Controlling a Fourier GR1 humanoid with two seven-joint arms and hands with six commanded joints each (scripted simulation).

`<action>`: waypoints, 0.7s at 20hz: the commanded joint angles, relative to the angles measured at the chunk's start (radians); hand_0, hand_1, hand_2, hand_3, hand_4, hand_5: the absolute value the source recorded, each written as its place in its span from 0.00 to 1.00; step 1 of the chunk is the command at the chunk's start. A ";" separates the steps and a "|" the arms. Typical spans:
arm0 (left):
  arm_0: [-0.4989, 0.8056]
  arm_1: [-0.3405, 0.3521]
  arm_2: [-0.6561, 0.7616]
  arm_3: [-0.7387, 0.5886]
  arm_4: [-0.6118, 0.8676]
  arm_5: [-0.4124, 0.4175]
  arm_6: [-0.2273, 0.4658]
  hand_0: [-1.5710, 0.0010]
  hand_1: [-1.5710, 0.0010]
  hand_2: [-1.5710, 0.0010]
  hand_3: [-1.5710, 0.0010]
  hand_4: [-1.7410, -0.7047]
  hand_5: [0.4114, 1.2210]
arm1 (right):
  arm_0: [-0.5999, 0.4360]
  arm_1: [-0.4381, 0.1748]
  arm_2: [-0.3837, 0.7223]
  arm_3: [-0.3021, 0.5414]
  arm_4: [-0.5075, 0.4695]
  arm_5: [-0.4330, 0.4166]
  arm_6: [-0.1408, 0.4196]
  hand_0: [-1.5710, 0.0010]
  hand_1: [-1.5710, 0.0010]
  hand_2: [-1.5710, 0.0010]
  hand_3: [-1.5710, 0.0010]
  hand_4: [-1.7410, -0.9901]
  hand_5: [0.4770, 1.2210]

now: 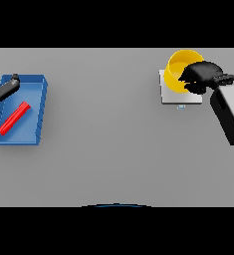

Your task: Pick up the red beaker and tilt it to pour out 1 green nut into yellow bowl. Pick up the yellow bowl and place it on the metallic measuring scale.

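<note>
The yellow bowl [177, 74] sits on the scale [169, 95] at the table's [113, 149] far right. The right hand [204, 75] is at its rim, fingers curled over the edge, gripping it. Far left, the red beaker [14, 118] lies on its side in a blue tray [39, 107]. The left hand [4, 89] shows at the tray's far corner; whether it is apart or closed, I cannot tell.

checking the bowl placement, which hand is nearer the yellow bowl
Right. The right hand is at the yellow bowl, fingers curled over its right rim as the bowl sits on the scale. The left hand is far across the table, over the blue tray.
</note>
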 commanded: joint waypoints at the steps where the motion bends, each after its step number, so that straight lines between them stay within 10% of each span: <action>1: 0.003 0.000 0.001 0.000 -0.002 0.005 -0.005 1.00 1.00 1.00 1.00 0.91 0.39 | -0.001 0.006 0.001 0.014 0.001 -0.008 0.003 0.00 0.05 0.00 0.05 0.02 1.00; 5: -0.012 -0.002 0.001 0.008 -0.001 0.001 0.015 1.00 1.00 1.00 1.00 0.90 0.40 | -0.028 0.026 0.000 0.102 -0.003 -0.041 -0.027 0.01 0.10 0.00 0.06 0.03 1.00; 9: -0.023 -0.029 -0.011 0.032 -0.008 -0.008 -0.001 1.00 1.00 1.00 1.00 0.90 0.41 | -0.046 0.031 -0.009 0.132 -0.025 -0.007 -0.012 0.03 0.14 0.14 0.42 0.19 0.88; 14: -0.035 -0.034 -0.012 0.050 -0.013 -0.007 0.013 1.00 1.00 1.00 1.00 0.90 0.41 | -0.069 0.046 -0.011 0.185 -0.024 0.005 -0.034 0.68 0.72 0.62 0.60 0.42 0.50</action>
